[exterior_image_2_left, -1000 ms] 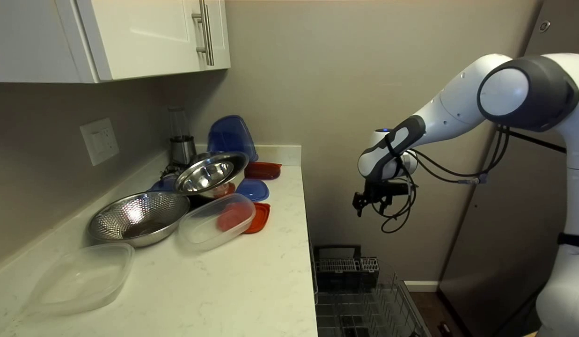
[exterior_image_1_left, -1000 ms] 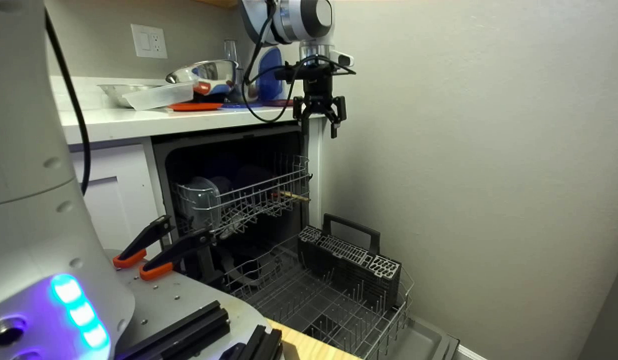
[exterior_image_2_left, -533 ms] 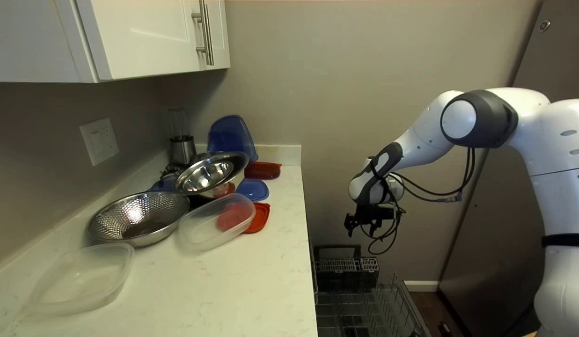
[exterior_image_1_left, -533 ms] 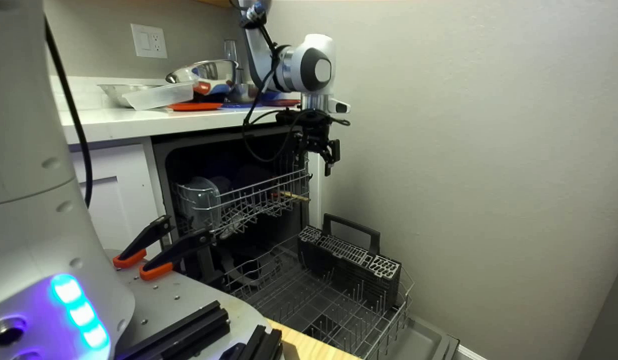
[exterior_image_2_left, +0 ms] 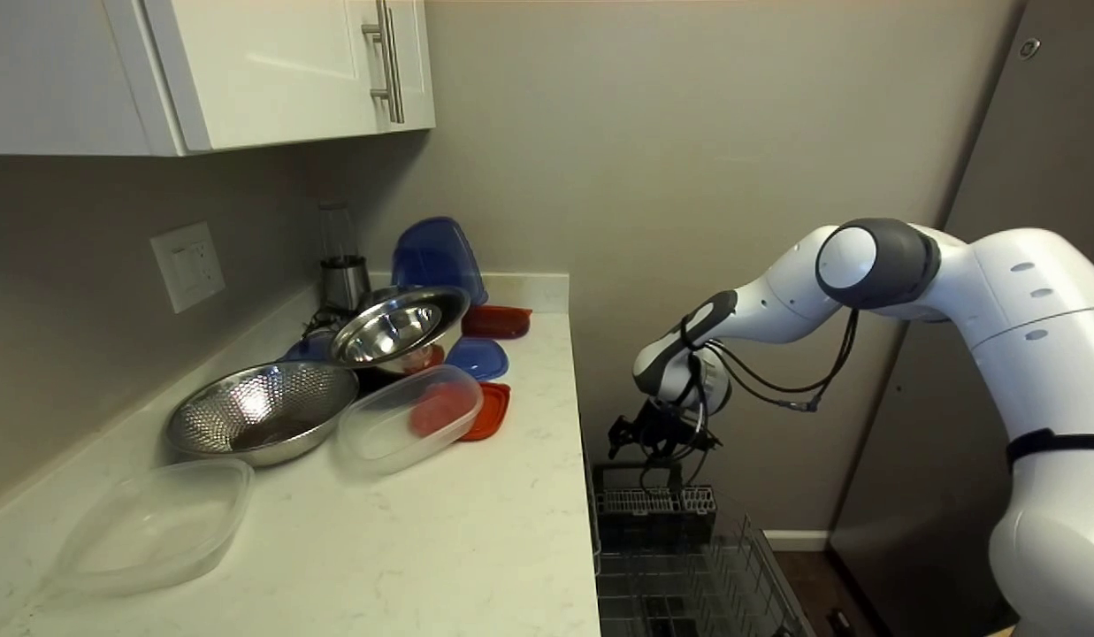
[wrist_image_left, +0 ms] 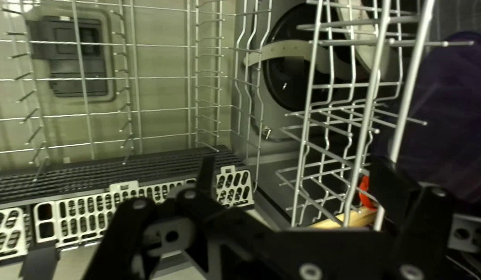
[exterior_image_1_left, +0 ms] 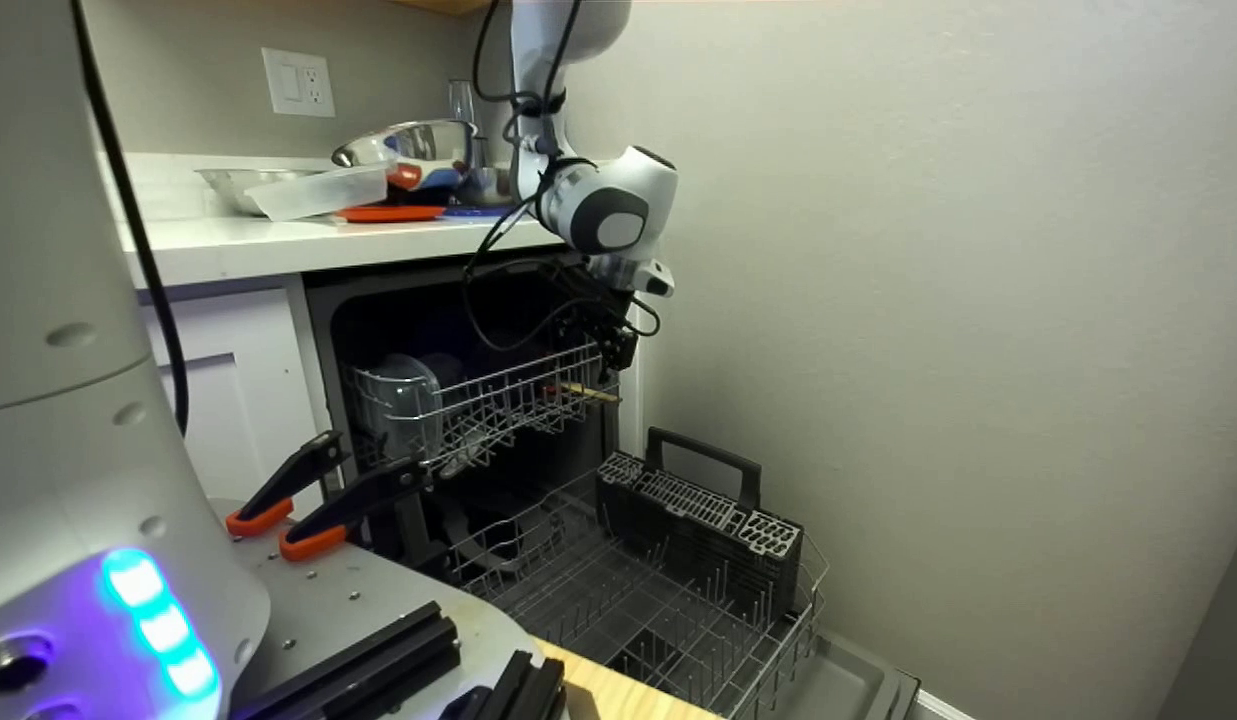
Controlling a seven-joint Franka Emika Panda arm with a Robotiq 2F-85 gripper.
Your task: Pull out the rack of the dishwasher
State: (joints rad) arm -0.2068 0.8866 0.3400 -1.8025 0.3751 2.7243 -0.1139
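Observation:
The rack (exterior_image_1_left: 518, 392) is a silver wire basket in the upper part of the dishwasher (exterior_image_1_left: 321, 325), with its front edge at the opening. A clear bowl (exterior_image_1_left: 406, 400) stands among its wires at the near end. My gripper (exterior_image_1_left: 616, 358) is at the rack's far front corner, beside the wall; it also shows in an exterior view (exterior_image_2_left: 631, 438). In the wrist view the gripper (wrist_image_left: 296, 173) is open. The rack's front wires (wrist_image_left: 366, 116) stand between its fingers, close to the right fingertip. I cannot tell whether they touch.
The lower rack (exterior_image_1_left: 628, 600) is pulled out over the open door (exterior_image_1_left: 858, 680), with a black cutlery basket (exterior_image_1_left: 698, 530) on it. The countertop (exterior_image_2_left: 511, 531) lies above. Clamps (exterior_image_1_left: 308, 540) stick out near the base. A yellow-handled utensil (wrist_image_left: 341, 218) lies in the rack.
My gripper has come down from counter height to the rack's far front corner, and the wrist has tilted. The racks have not moved.

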